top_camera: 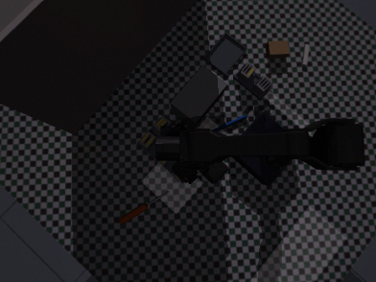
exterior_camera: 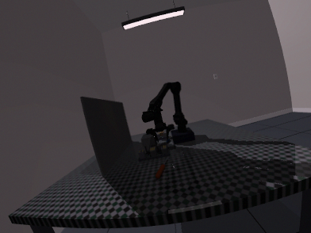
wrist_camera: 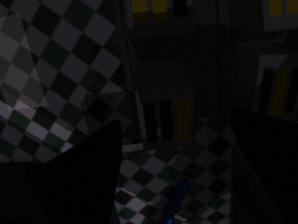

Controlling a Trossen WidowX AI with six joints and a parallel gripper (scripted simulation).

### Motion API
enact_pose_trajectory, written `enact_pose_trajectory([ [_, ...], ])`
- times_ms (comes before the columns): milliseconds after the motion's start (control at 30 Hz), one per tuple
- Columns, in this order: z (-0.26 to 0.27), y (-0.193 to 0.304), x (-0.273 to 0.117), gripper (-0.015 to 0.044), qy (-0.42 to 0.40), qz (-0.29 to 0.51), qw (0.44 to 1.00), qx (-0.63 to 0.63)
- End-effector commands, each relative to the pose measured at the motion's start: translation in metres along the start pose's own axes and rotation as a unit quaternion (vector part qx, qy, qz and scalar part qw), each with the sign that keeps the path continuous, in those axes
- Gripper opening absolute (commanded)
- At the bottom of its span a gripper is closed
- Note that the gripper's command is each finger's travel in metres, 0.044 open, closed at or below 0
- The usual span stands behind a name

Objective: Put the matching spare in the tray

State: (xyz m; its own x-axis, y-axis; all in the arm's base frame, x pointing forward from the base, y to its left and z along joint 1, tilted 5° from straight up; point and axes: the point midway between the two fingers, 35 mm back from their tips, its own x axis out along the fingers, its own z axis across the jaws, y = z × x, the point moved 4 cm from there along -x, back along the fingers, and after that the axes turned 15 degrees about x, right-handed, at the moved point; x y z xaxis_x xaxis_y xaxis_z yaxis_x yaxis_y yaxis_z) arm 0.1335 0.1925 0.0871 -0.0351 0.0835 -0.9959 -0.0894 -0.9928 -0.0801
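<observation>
Early stage, nothing delivered yet. The gripper (wrist_camera: pixel 175 127) is hanging low over a cluster of spares (top_camera: pixel 152 135) near the middle of the tabletop, jaws partly apart and holding nothing. In the wrist view, one striped spare (wrist_camera: pixel 165 102) is sitting between and just ahead of the two dark fingers; I cannot tell whether they are touching it. The codes are too dark to read, so I can't say whether this spare is the matching one.

The tray (top_camera: pixel 225 55) is lying well apart from the gripper, toward the tabletop edge at the top of the overhead view, and looks to be holding nothing. Another spare (top_camera: pixel 254 79) is resting just beside it. The grey mounted unit (top_camera: pixel 199 93) is standing between the tray and the cluster. A blue pen (top_camera: pixel 230 124) is lying near the arm, and an orange screwdriver (top_camera: pixel 136 213) is toward the opposite edge.

Judging from this, what's remaining: closing on the spare, lifting, carrying it to the tray, releasing.
</observation>
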Motion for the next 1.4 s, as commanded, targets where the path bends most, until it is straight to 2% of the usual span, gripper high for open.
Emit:
enact_pose_trajectory([
  [0,0.001,0.000,0.009,0.0300,-0.002,0.002,1.000,0.002],
  [867,0.003,0.003,0.051,0.0300,-0.002,0.002,1.000,0.002],
  [1167,0.003,0.003,0.054,0.0300,-0.003,0.002,1.000,0.002],
  [1333,0.003,0.003,0.053,0.0169,-0.002,0.002,1.000,0.000],
  [1367,0.003,0.003,0.053,0.0162,-0.002,0.002,1.000,0.000],
])
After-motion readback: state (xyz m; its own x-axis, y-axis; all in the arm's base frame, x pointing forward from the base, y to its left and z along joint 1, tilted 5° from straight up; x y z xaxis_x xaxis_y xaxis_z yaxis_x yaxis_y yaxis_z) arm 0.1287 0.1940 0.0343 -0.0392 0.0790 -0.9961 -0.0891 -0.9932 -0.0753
